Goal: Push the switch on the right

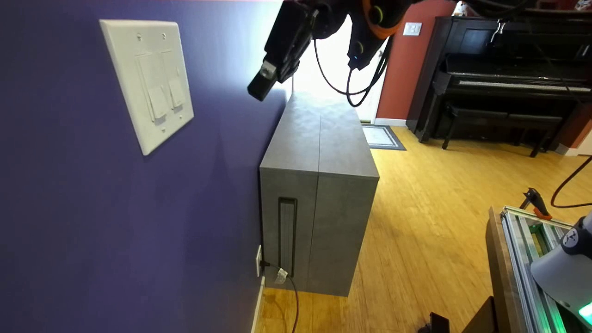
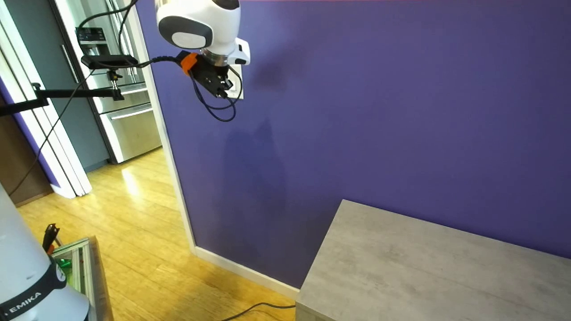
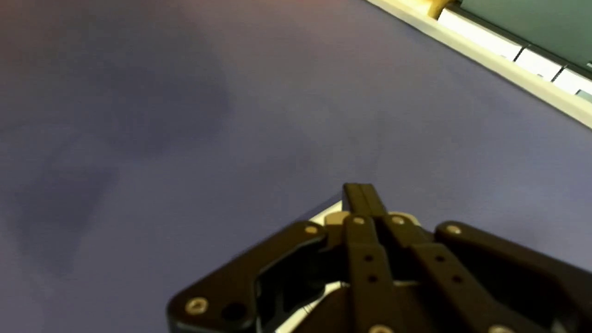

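Observation:
A cream wall plate (image 1: pixel 121 78) with two rocker paddles is on the purple wall in an exterior view. The switch (image 1: pixel 176 92) is its right-hand paddle, beside the identical left-hand paddle (image 1: pixel 158 101). My gripper (image 1: pixel 262 85) is apart from the plate, to its right in that view. In an exterior view the gripper (image 2: pixel 225 91) covers much of the plate (image 2: pixel 240 84), and the switch cannot be made out. In the wrist view the gripper (image 3: pixel 363 196) is shut with its fingers together and empty. Part of the pale plate (image 3: pixel 323 214) shows behind them; the switch is hidden there.
A grey cabinet (image 1: pixel 319 138) stands against the wall below the arm, also in an exterior view (image 2: pixel 415 258). Black cables (image 1: pixel 354 92) hang from the gripper. A black camera on an arm (image 2: pixel 109 61) sticks out near the doorway. A power cord (image 1: pixel 295 291) lies on the floor.

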